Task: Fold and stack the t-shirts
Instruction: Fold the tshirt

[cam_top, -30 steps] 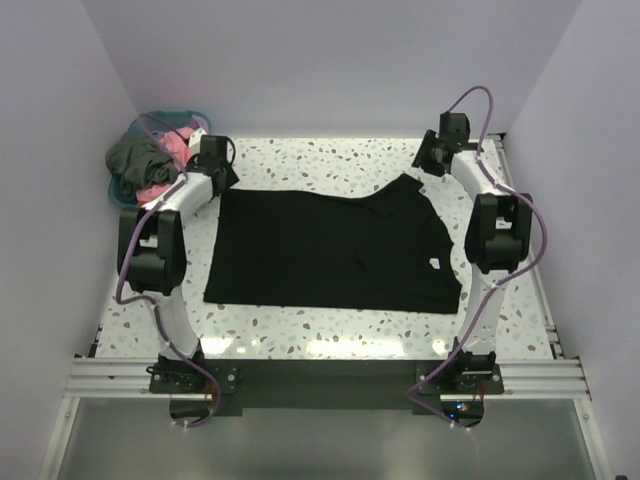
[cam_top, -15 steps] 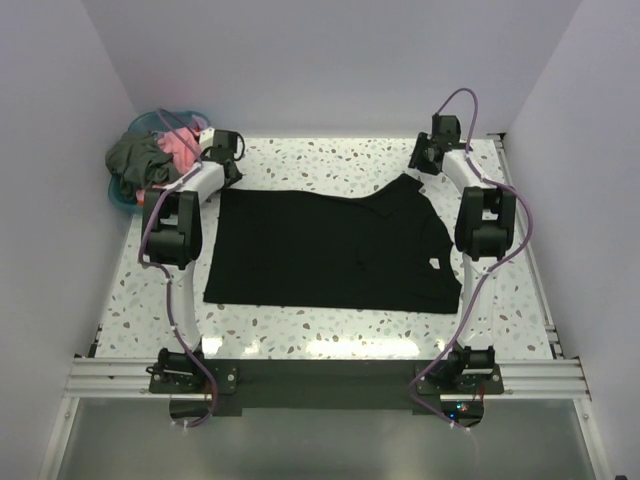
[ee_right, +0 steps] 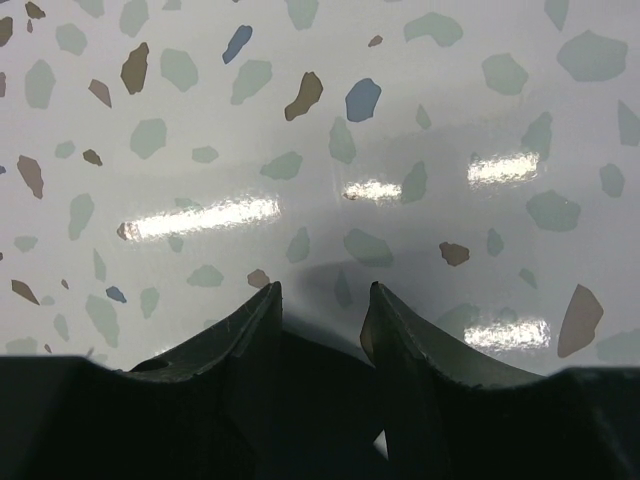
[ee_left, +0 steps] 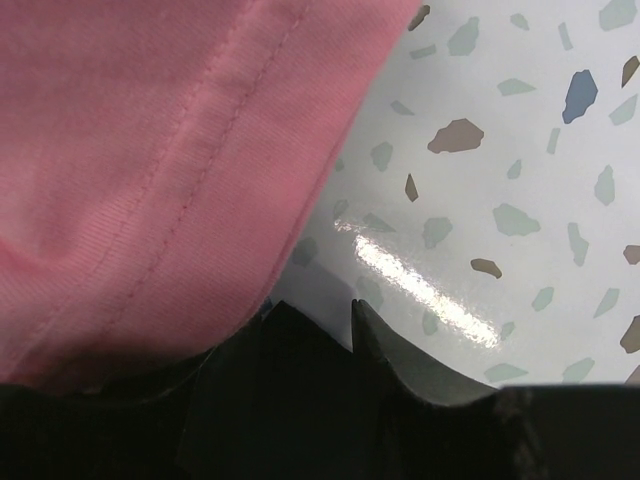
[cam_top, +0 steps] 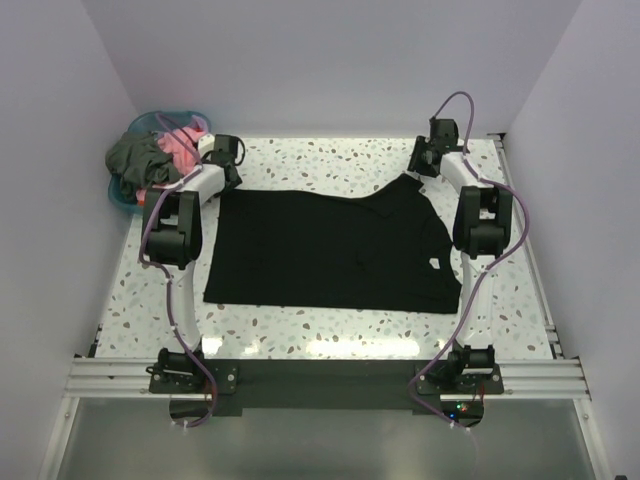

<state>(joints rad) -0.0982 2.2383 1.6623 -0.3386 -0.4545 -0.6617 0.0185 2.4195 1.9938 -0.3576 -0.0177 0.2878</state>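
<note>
The large black t-shirt [cam_top: 330,245] lies flat on the table, its white neck label [cam_top: 436,263] at the right. My left gripper [cam_top: 229,172] is at the shirt's far left corner. In the left wrist view it [ee_left: 318,305] is narrowly open, low over the table, next to the coral pink shirt [ee_left: 150,150]. My right gripper [cam_top: 422,165] is at the far right sleeve. In the right wrist view it [ee_right: 322,290] is open, with black cloth [ee_right: 320,385] lying between its fingers. The dark grey shirt [cam_top: 130,160] and the pink shirt [cam_top: 178,148] sit heaped at the far left.
A round blue basket [cam_top: 118,197] holds the grey and pink shirts at the far left corner, against the left wall. White walls close in the speckled table [cam_top: 330,325] on three sides. A metal rail runs along the near edge.
Both arms have stretched further back and their elbows have swung toward the far edge. Both grippers have settled at the black shirt's far corners. The shirt itself has not moved.
</note>
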